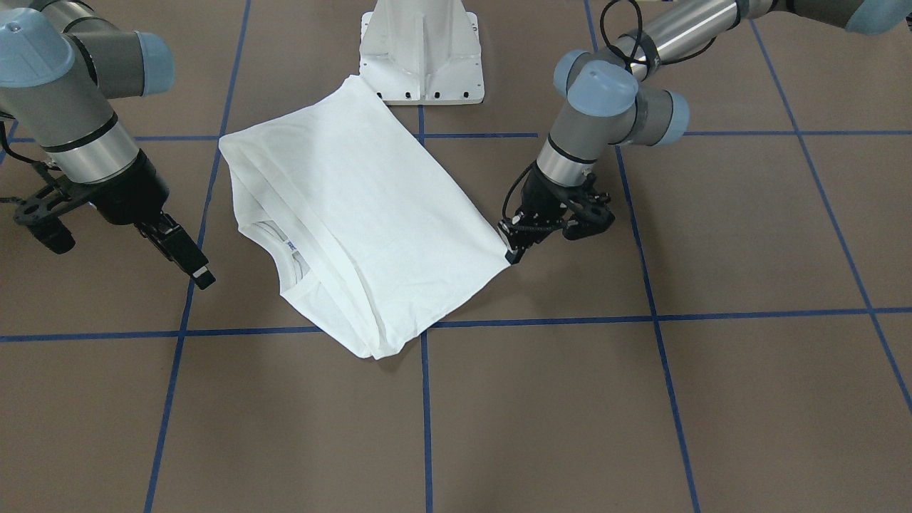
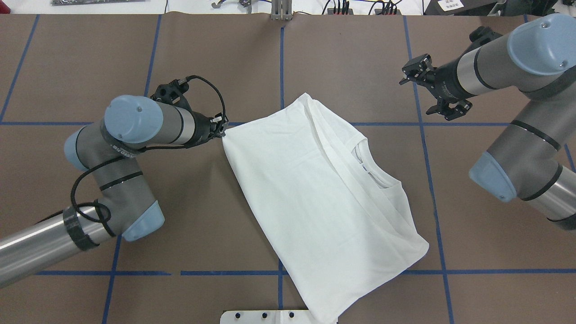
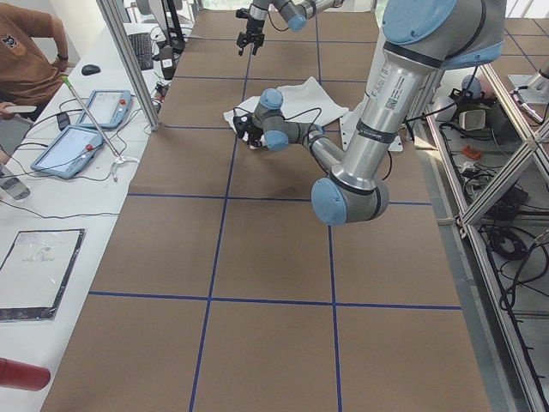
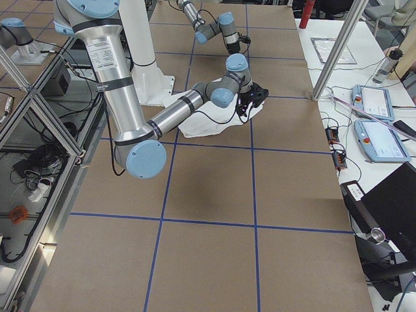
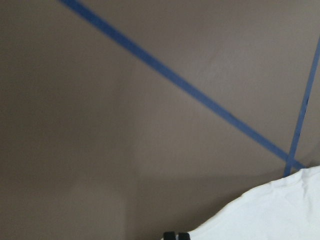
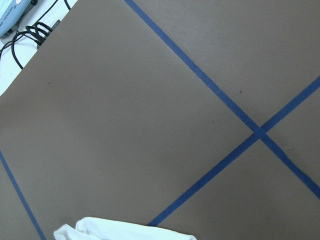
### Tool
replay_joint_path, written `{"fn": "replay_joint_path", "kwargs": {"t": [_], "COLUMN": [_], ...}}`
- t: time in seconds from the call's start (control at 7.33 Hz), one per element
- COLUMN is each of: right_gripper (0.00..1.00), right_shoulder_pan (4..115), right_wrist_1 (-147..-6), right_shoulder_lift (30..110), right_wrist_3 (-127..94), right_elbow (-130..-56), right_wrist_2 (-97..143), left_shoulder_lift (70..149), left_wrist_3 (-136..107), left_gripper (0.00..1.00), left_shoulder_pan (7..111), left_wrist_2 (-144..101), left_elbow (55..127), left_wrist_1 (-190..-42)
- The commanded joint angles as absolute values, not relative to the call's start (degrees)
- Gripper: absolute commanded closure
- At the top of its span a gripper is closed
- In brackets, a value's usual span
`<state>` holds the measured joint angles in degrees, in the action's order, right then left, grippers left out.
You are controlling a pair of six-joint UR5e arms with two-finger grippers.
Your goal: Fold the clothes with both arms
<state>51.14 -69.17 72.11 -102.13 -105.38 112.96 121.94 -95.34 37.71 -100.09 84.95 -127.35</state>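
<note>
White T-shirt (image 2: pixel 315 193), smooth folded trapezoid

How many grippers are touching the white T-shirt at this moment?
1. The left gripper holds a corner of the T-shirt on its own side. The right gripper hangs clear of it.
</note>
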Motion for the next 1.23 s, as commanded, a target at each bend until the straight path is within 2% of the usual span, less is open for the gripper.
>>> {"fn": "replay_joint_path", "kwargs": {"t": [0.0, 0.14, 0.41, 0.55, 0.68, 0.82, 1.09], "right_gripper": [0.00, 0.00, 0.00, 0.00, 0.00, 0.00, 0.00], "right_shoulder_pan": [50.63, 48.62, 42.83, 41.06, 37.65, 33.18, 23.77], "right_wrist_1": [-69.17, -69.08, -69.08, -69.08, -69.08, -69.17, -79.91], "right_shoulder_lift": [71.98, 71.98, 70.15, 69.96, 69.87, 69.87, 66.30], "right_wrist_3": [-102.22, -102.22, -102.92, -103.01, -103.36, -103.88, -102.49], "right_elbow": [-105.47, -105.82, -105.65, -105.99, -106.78, -107.48, -107.40], "right_wrist_2": [112.94, 112.94, 112.76, 111.46, 108.75, 105.41, 101.71], "left_shoulder_lift": [132.13, 137.41, 141.91, 142.99, 142.91, 142.82, 135.05], "left_wrist_3": [-92.29, -92.20, -91.15, -90.97, -90.36, -90.35, -89.92], "left_gripper": [1.00, 1.00, 1.00, 0.65, 0.43, 0.41, 0.41], "left_shoulder_pan": [44.80, 46.13, 46.32, 46.41, 46.84, 46.93, 47.02], "left_wrist_2": [-100.11, -100.02, -99.06, -98.70, -99.05, -99.31, -101.32], "left_elbow": [66.89, 60.36, 52.87, 50.91, 51.06, 52.46, 62.70], "left_wrist_1": [-136.89, -137.19, -140.78, -140.97, -141.06, -141.06, -141.06]}}
